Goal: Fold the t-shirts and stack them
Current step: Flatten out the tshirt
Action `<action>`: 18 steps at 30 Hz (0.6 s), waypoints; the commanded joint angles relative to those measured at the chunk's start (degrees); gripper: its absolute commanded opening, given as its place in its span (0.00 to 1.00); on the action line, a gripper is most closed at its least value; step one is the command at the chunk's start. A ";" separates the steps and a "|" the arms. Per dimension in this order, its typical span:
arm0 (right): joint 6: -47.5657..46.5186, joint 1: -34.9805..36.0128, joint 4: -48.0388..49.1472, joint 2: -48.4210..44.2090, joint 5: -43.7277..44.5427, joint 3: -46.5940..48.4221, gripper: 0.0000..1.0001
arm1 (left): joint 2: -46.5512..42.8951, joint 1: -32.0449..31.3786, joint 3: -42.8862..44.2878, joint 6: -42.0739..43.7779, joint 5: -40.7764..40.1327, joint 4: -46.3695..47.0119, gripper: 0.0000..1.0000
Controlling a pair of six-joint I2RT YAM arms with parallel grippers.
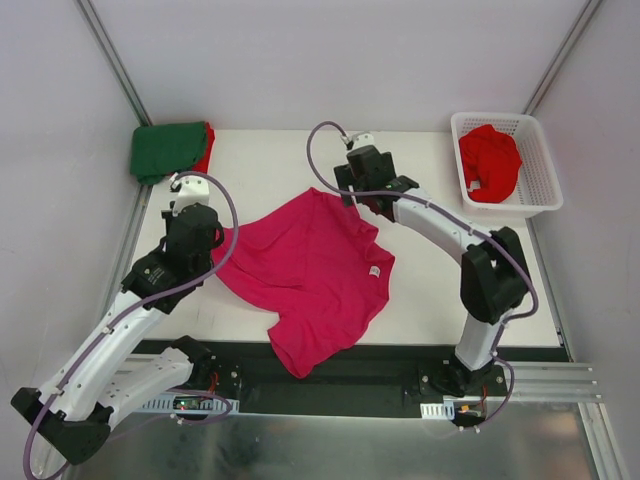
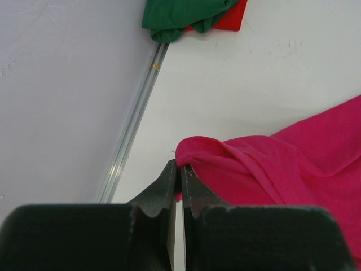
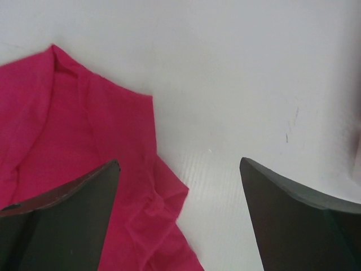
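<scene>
White table (image 1: 280, 160), magenta t-shirt (image 1: 310, 265) spread rumpled at its middle, basket (image 1: 540, 190) far right holding red t-shirt (image 1: 490, 160), green t-shirt (image 1: 165, 148) folded far left, left gripper (image 2: 180, 172) reaching forward, pinched on the magenta edge, right gripper (image 3: 179, 162) bent over the shirt's far edge, jaws wide apart, small white tag (image 1: 375, 271), writing unreadable.

You have one plain magenta-pink t-shirt (image 1: 310, 265) at your black left gripper (image 2: 180, 169); a dark green t-shirt (image 2: 180, 17) over a red t-shirt (image 2: 231, 20), ahead of that gripper; a second red t-shirt (image 1: 490, 160) in a white lattice basket (image 1: 540, 180), right of your black right gripper (image 3: 179, 164); white table (image 1: 430, 290).
</scene>
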 commanded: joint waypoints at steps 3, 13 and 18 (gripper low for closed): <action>6.78 -1.84 -2.34 -13.83 -0.71 -12.13 0.92 | 0.83 0.74 -1.48 -1.62 -0.27 -0.35 0.00; 14.16 -1.84 -7.18 -25.00 -8.09 -24.53 0.93 | 5.40 0.66 -2.00 -1.71 -0.70 -0.26 0.00; 16.01 -1.93 -6.84 -25.62 -11.60 -26.99 0.94 | 6.10 0.66 -1.74 -1.54 -0.53 -0.26 0.00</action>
